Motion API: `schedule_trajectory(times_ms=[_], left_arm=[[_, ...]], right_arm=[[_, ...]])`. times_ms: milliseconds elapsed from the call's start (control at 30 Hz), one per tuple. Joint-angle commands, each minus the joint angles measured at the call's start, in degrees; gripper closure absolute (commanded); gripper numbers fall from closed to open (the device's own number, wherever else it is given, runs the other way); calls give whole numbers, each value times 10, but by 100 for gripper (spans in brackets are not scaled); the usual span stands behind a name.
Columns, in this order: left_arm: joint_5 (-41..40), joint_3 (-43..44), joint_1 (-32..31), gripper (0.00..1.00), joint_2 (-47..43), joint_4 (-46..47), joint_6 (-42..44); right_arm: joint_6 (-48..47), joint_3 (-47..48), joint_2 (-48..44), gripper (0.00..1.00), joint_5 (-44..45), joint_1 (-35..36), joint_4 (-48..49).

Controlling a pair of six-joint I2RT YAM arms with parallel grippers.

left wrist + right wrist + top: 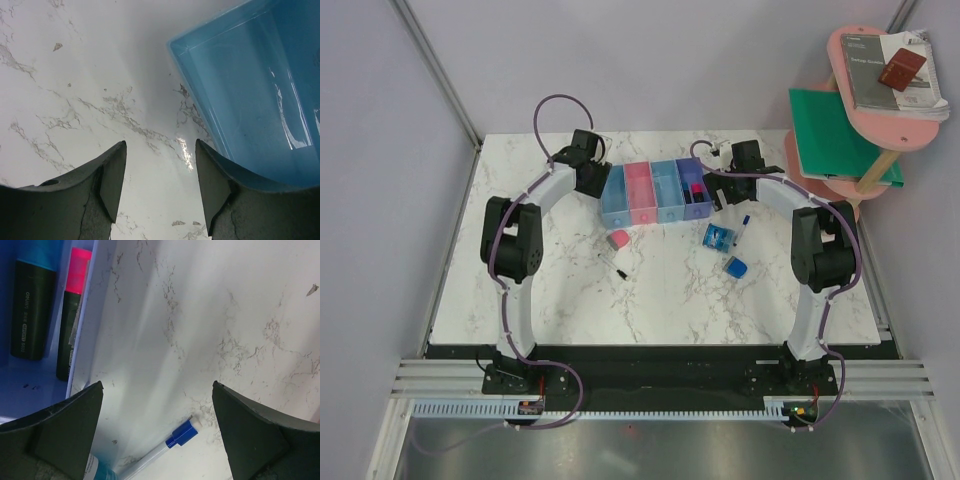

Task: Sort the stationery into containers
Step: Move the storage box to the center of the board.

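The four joined bins [655, 191] stand at the table's back centre: light blue, pink, light blue, purple-blue. A pink-tipped black marker [696, 190] lies in the purple-blue bin; in the right wrist view it [72, 315] lies beside a blue-tipped black one [32, 305]. On the marble lie a pink eraser [617, 240], a thin black pen [620, 270], a clear blue container, a blue block and a blue-capped white marker [744, 225] [172, 444]. My left gripper [594, 178] [160, 145] is open and empty beside the left light blue bin [250, 90]. My right gripper [722, 188] [157, 385] is open and empty, right of the purple-blue bin.
A pink round shelf [880, 100] stands off the table's back right corner, with books [895, 70] on top and a green folder [835, 135] on its lower tier. The marble table [570, 300] ends at a black strip by the arm bases.
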Motion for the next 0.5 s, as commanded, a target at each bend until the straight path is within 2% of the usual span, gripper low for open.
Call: schedule_trajectory(times_ms=[0, 167, 467], left_arm=[[71, 35, -49, 35, 25, 28, 1], [67, 48, -61, 35, 39, 28, 4], [61, 36, -61, 35, 35, 28, 9]], right_arm=[[3, -12, -23, 2, -26, 22, -4], [0, -14, -22, 2, -23, 22, -2], [-12, -1, -3, 2, 50, 22, 21]])
